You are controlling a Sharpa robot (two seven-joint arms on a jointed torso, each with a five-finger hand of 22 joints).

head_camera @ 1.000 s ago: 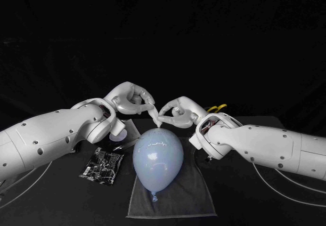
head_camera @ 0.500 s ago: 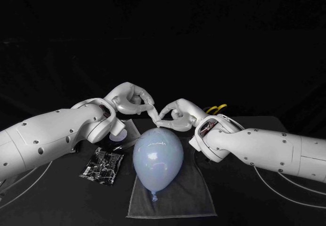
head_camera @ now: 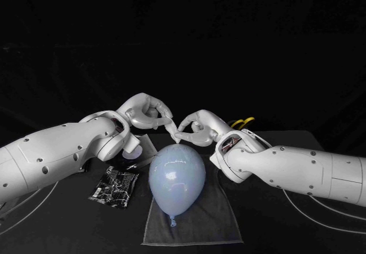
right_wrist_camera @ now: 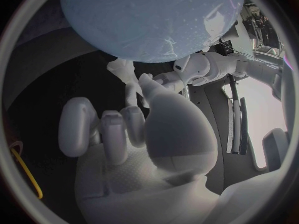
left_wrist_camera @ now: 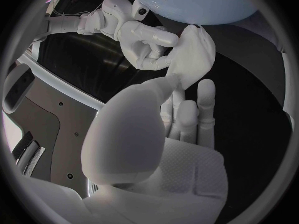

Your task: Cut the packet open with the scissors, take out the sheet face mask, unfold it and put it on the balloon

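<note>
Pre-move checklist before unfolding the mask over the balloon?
1. Both hands on mask: not yet. Left hand pinches the mask; right hand's finger and thumb are still apart at its edge.
2. Mask unfolded: not ok, it looks folded and compact.
3. Balloon seated on towel: ok.
4. Packet clear of balloon: ok, it lies beside the towel.
5. Which mask side faces the balloon: cannot tell.
</note>
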